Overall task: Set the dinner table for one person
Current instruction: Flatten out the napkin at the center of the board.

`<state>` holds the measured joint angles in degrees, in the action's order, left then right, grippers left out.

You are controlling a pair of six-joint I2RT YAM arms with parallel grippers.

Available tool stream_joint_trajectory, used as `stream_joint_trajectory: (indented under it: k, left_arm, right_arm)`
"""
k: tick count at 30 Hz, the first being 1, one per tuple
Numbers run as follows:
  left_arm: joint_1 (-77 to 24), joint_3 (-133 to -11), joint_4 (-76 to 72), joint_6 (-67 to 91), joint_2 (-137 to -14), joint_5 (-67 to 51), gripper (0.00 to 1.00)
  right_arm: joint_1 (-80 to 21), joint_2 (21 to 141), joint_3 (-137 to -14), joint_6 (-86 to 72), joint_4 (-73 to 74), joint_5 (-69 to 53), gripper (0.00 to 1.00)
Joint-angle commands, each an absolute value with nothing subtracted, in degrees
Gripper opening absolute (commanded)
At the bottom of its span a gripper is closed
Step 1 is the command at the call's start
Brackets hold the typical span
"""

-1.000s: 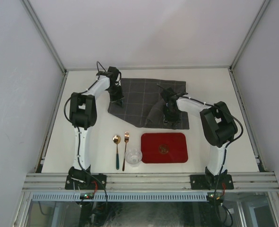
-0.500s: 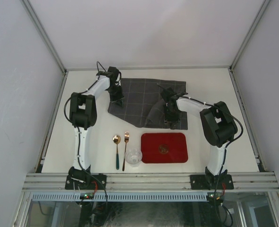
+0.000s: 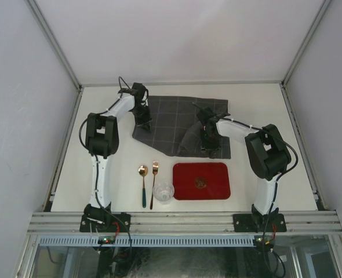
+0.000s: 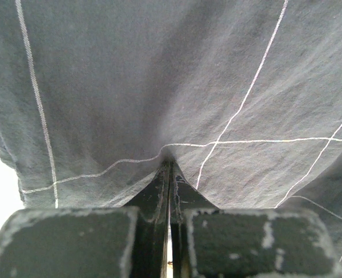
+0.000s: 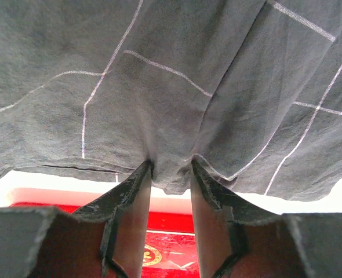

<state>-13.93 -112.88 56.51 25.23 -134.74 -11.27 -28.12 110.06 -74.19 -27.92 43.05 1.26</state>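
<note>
On the tabletop (image 3: 252, 98), the cloth (image 3: 171, 121) lies toward the far edge; along the near edge, left to right: spoon (image 3: 143, 185), fork (image 3: 153, 184), seemingly a glass (image 3: 163, 192), tray (image 3: 201, 180).

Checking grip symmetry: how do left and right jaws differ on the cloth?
Left gripper: jaws pressed together on a thin pinch of cloth; right gripper: jaws apart, a thicker bunch between them. The red tray shows past the right gripper's jaws, none past the left gripper's. Both are at the same checked cloth.

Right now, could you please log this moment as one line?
left gripper: jaws shut on checked cloth | right gripper: jaws partly open around checked cloth | red tray, spoon, fork, glass: unheld on dinner table
</note>
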Motion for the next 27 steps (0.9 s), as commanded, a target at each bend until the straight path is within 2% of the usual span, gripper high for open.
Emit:
stream_joint_trajectory:
  k: [1, 27]
  left_arm:
    - [-13.83, -110.49, 55.78, 24.22, -135.14, -12.64, 0.0]
    - [-13.89, -107.01, 54.09, 24.26, -133.27, -13.52, 0.0]
  right_arm:
    - [-27.79, 108.9, -73.88, -28.56, 43.3, 2.91, 0.34]
    - [-27.82, 111.62, -80.29, -27.41, 46.72, 5.49, 0.34]
